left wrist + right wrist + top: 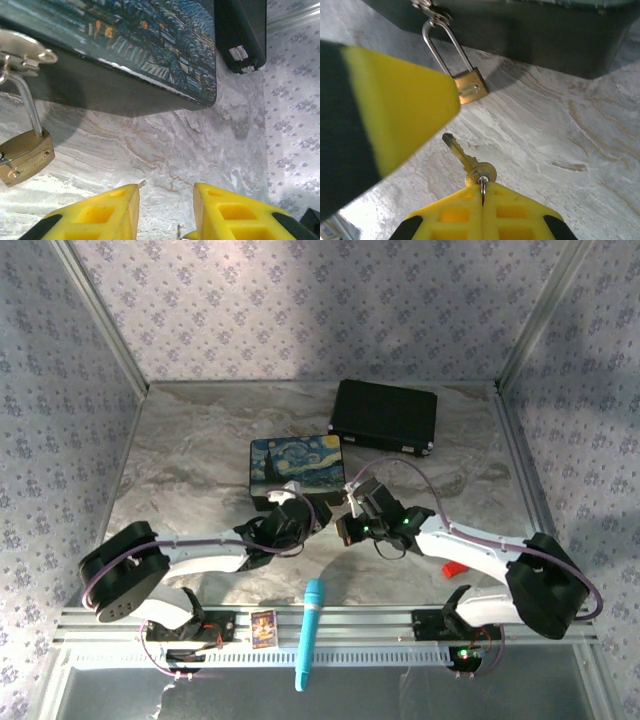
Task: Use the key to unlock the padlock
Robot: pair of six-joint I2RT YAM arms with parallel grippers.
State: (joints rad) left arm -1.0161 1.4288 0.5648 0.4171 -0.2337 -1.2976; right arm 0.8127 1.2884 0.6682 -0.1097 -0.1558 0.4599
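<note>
While the right pincer (482, 194) clamps the key (466, 158), the left pincer (165, 210) stands apart; writing on the padlock (25, 159) is too blurred to read.

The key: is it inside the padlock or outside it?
Outside. The right hand pinches the small ring on the head of the key, and its blade points toward the padlock with bare table between them.

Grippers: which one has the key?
The right gripper, shut on the key, its blade pointing toward the padlock. The left gripper is open and empty.
</note>
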